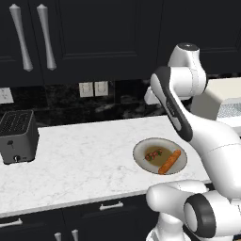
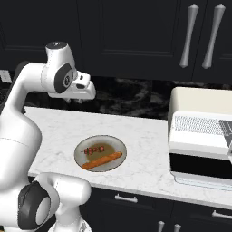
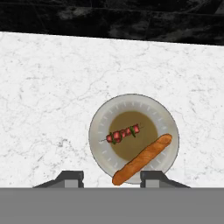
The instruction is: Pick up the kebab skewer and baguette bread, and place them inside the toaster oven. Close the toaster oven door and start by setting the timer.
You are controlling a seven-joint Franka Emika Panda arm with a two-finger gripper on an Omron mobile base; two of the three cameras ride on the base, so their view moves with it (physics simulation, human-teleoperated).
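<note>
Nothing of the task looks done: the short kebab skewer (image 3: 122, 133) of red, brown and green chunks and the slim orange-brown baguette bread (image 3: 142, 159) both lie on the round grey plate (image 3: 99, 124) on the white marble counter (image 1: 84, 160). The cream-white toaster oven (image 2: 201, 140) stands well right. The two-finger gripper (image 3: 111, 177) hovers above the plate, its fingers spread well apart, holding nothing

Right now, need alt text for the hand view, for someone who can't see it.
Top-down view of a round grey plate on a white marble counter, holding a kebab skewer in its middle and a baguette bread lying diagonally across its lower right rim. The hand is above the plate, its two dark fingertips at the bottom edge, holding nothing.
</note>
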